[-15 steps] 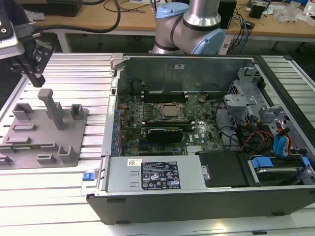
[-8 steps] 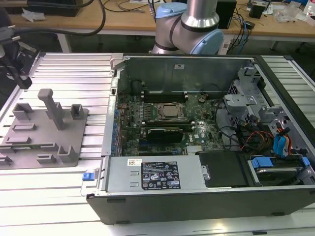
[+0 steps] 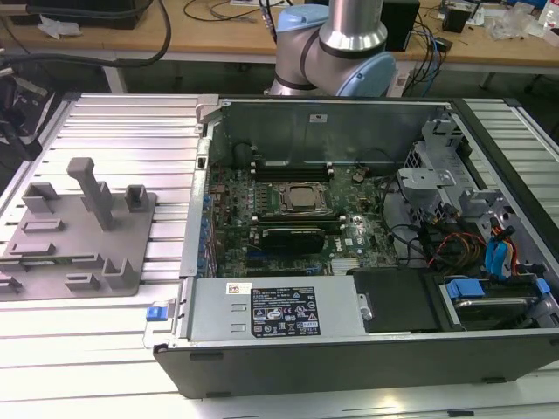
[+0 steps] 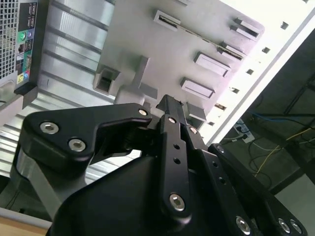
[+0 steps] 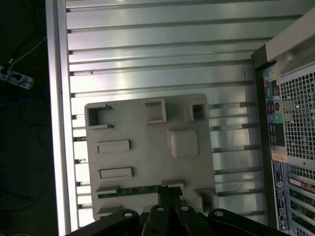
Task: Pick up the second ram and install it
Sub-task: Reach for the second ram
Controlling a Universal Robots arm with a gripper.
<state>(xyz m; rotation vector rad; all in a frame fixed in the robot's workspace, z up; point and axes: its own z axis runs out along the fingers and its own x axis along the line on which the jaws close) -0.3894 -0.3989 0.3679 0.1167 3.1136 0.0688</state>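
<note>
Slatted metal tabletop [image 5: 147, 49] carries everything. Nearest in the first wrist view hangs the gripper [image 5: 170, 192], its fingers pressed together with nothing between them. Below it lies the grey tray [image 5: 197, 167]. The green ram [image 5: 133, 191] stands on its long edge in the tray's slots, one end in line with the gripper's tip. Beside the tray stands the open case [image 3: 349, 349], behind it the arm [image 3: 349, 35], then a wooden bench [image 3: 218, 39]

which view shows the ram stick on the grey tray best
The first wrist view: it looks down at a slant on the ram stick, showing its green face. The exterior and second wrist views give a thin sliver on the grey tray.
</note>
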